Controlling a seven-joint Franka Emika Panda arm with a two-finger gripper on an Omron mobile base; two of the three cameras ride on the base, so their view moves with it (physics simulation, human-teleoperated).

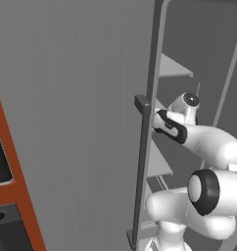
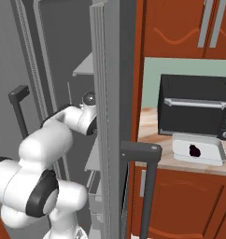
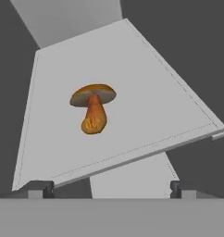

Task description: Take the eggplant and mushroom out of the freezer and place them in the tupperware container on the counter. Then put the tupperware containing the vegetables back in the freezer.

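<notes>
A: Two finger tips (image 3: 40,189) sit far apart at the bottom of the hand view, so jaws (image 3: 112,189) spread wide, nothing between them.

B: Target?

A: mushroom (image 3: 92,113), brown cap, orange stem, lying on a light grey freezer shelf (image 3: 146,78), ahead of the jaws and clear of them. No contact.

B: Where's the arm?

A: Reaching into the freezer (image 1: 66,98) past the open door, hand in among the shelves in the left base view. Bar handle (image 1: 142,166) just beside the wrist.

B: Eggplant?

A: Dark lump in the tupperware container (image 2: 199,151), looks like the eggplant (image 2: 194,150). Too small to be sure, but I judge that one done.

B: Container where?

A: On the table (image 2: 150,135), right in front of the black toaster oven (image 2: 194,106).

B: Progress?

A: Maybe a third. Left: grab the mushroom, carry it to the container, then lift the container and put it in the freezer. Step in hand reads as the approach to the mushroom.
</notes>
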